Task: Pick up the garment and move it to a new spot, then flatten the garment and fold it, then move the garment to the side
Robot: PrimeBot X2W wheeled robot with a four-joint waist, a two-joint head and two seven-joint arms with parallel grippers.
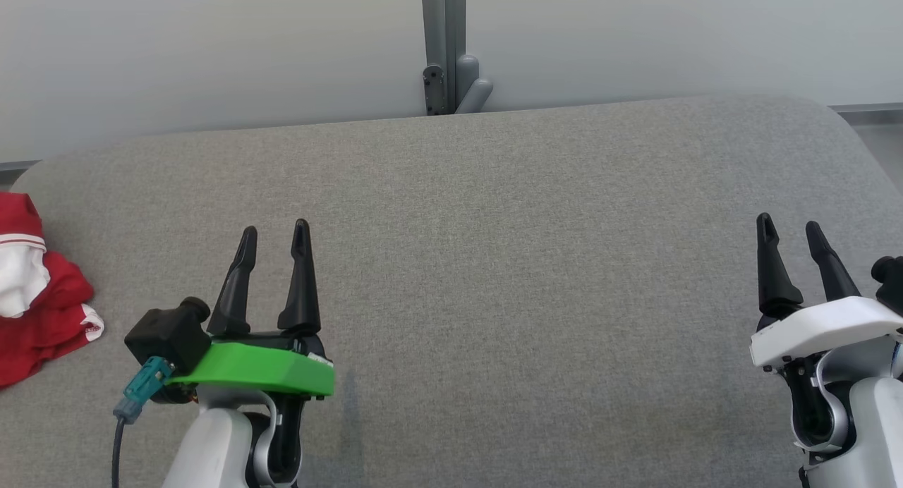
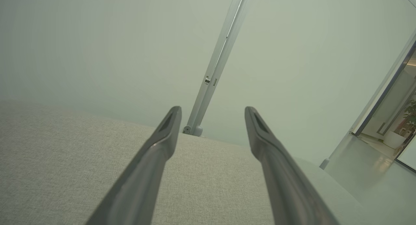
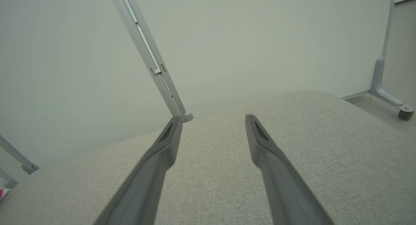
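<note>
While both arms are low over the grey padded surface (image 1: 494,262), the left gripper (image 1: 275,228) has its two dark fingers spread apart, and they hold nothing. Its fingers point away from the robot, toward the pale wall (image 1: 211,51). In the left wrist view, grey fabric and wall show in the gap between the fingers. The right gripper (image 1: 789,223) stands the same way near the right edge of the surface, jaws apart and empty. I cannot tell whether any fingertip touches the fabric. The left gripper sits on a green cover (image 1: 261,368), the right one on a white cover (image 1: 825,326).

The garment (image 1: 42,297), red with white parts, lies crumpled at the far left edge of the surface, beside the left gripper but apart from it. Behind the surface, a grey post (image 1: 444,44) rises along the wall.
</note>
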